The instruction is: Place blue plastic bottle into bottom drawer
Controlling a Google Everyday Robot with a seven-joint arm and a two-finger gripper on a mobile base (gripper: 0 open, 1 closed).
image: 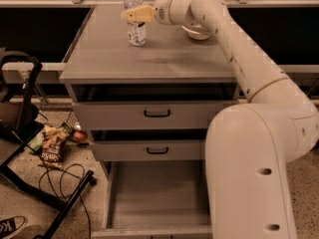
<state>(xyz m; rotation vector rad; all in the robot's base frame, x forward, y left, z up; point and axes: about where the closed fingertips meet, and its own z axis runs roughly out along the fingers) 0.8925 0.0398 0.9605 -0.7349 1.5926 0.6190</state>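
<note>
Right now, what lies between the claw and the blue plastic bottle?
Nothing. In the camera view the claw overlaps the upper half of the blue plastic bottle, so no gap shows between them.

Tool [127, 15] covers middle of blue plastic bottle [136, 34]; bottom drawer [154, 199] front cropped.
</note>
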